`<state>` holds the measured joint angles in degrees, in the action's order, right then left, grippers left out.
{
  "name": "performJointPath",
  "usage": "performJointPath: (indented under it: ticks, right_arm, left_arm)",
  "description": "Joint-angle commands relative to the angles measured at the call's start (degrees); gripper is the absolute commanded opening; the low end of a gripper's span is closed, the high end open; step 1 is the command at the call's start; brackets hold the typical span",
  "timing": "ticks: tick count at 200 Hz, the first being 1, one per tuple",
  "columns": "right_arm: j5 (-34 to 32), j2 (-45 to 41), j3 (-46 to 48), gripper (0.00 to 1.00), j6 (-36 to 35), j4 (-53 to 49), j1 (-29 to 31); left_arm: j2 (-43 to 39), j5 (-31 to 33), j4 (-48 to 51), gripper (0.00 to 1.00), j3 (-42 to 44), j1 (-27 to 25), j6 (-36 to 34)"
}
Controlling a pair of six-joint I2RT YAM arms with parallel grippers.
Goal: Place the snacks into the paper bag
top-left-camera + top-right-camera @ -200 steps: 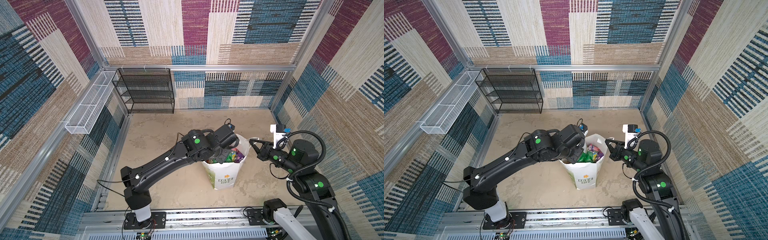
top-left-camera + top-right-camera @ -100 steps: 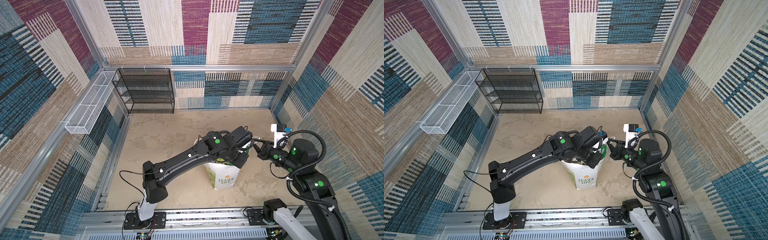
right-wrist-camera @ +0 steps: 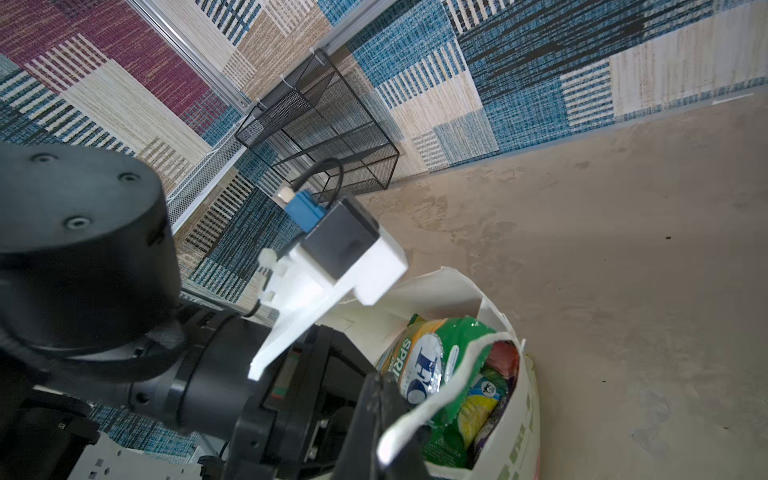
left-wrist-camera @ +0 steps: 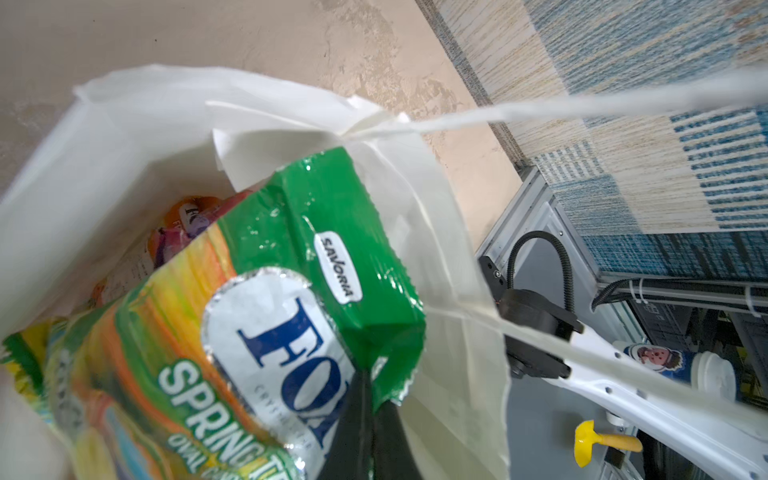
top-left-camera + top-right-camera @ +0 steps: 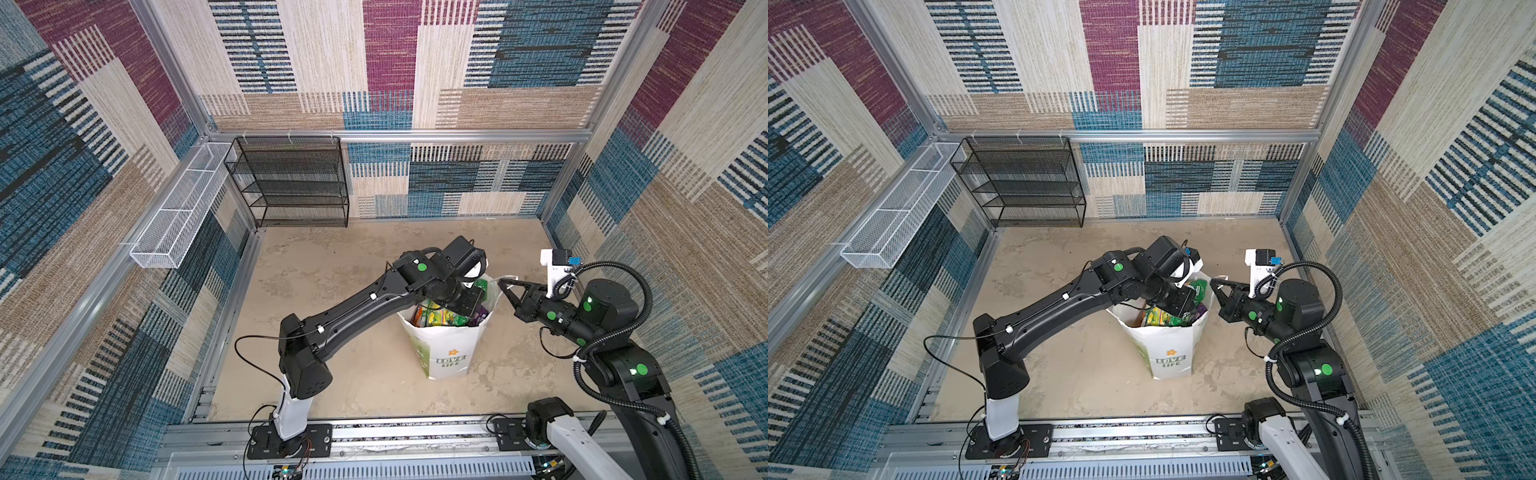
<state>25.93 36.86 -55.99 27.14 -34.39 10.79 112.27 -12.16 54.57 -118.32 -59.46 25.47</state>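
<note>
The paper bag (image 5: 446, 353) stands upright right of centre, snacks (image 5: 436, 319) piled inside (a Fox's packet (image 4: 266, 316) uppermost). The left gripper (image 4: 372, 415) enters its mouth from 9 o'clock; the right gripper (image 5: 503, 284) meets its rim at 3 o'clock. Far off at 11 o'clock stands a mesh shelf rack (image 5: 291, 183), at 10 o'clock a wire basket (image 5: 174, 224).

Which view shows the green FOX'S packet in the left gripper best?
Left wrist: green FOX'S packet fills the frame, left gripper pinching its corner at the paper bag mouth. Right wrist shows it partly behind the bag rim; in both top views the arm covers much of it.
</note>
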Motion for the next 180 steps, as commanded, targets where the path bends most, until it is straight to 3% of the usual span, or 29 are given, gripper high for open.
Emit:
performJointPath:
  ticks: [1,23,51,110,144,180]
  right_arm:
    - [1.0,0.1,-1.0,0.06,0.1,3.0,-0.1]
    - [1.1,0.3,-1.3,0.06,0.1,3.0,-0.1]
    - [1.3,0.8,-1.6,0.06,0.2,3.4,-0.1]
    - [0.6,1.2,-2.1,0.05,0.3,3.1,0.0]
    - [0.4,0.9,-1.7,0.05,0.5,3.2,-0.1]
    - [0.5,0.8,-1.2,0.05,0.6,3.5,-0.1]
  left_arm:
    - [0.8,-0.1,-0.9,0.05,1.9,-0.1,-1.0]
    - [1.4,2.0,-0.9,0.09,4.8,-0.1,-1.4]
    - [3.2,5.5,0.8,0.26,5.0,0.1,-2.0]
    - [-1.3,-0.5,1.4,0.65,-0.8,0.1,-2.9]
    - [-6.1,-2.1,1.2,0.75,-1.0,0.1,-4.2]
    - [-9.9,1.1,0.9,0.75,1.4,0.2,-5.0]
